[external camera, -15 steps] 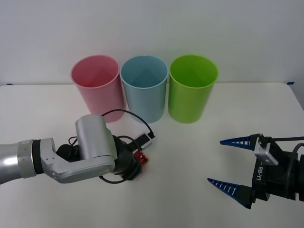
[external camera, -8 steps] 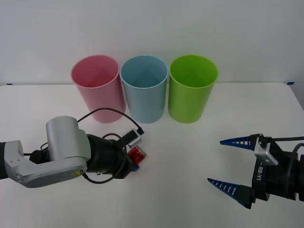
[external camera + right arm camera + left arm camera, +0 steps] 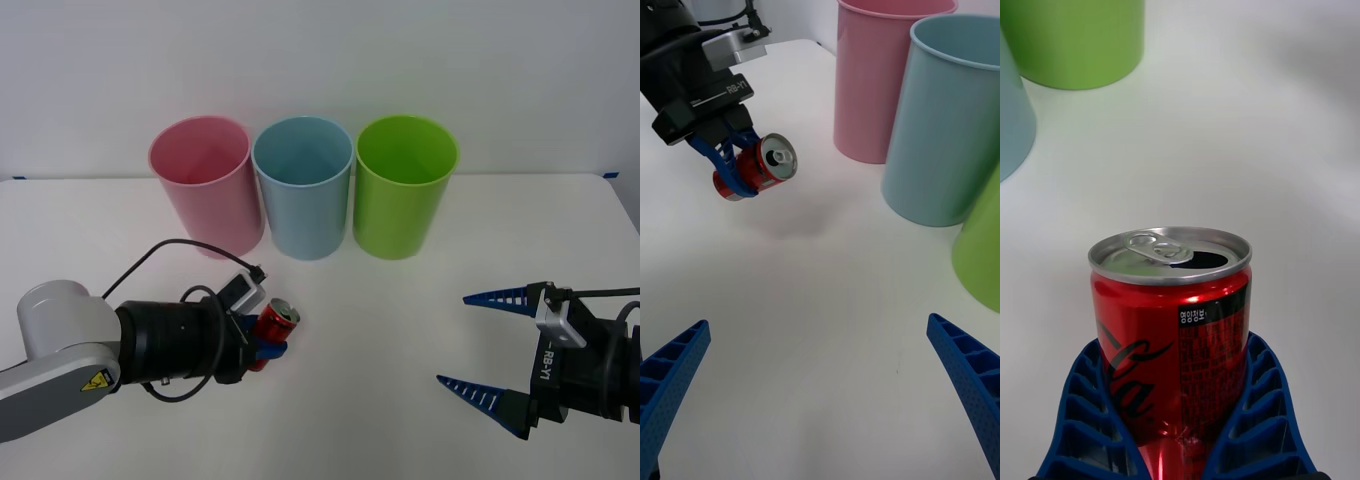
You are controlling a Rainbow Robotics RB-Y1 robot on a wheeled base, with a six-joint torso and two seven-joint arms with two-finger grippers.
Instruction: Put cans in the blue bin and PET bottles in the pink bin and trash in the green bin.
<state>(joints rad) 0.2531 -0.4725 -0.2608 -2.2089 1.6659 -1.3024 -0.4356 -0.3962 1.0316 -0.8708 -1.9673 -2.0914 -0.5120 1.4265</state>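
Note:
My left gripper (image 3: pixel 262 343) is shut on a small red can (image 3: pixel 275 322), holding it tilted above the table, in front of the pink bin (image 3: pixel 205 180) and blue bin (image 3: pixel 303 182). Its blue fingers (image 3: pixel 1082 405) clasp the can (image 3: pixel 1171 322), whose opened silver top faces away from the wrist. The green bin (image 3: pixel 405 183) stands at the right end of the row. The right wrist view shows the held can (image 3: pixel 756 166) and left gripper (image 3: pixel 734 161) off the surface, with a shadow beneath. My right gripper (image 3: pixel 490 345) waits open at the lower right.
Pink, blue and green bins stand upright side by side at the back of the white table (image 3: pixel 390 330). A black cable (image 3: pixel 180 250) loops over the left forearm. Bare table lies between the two arms.
The left arm has lifted the red can off the table, tilting it so its top faces up and right. The right arm has stayed still.

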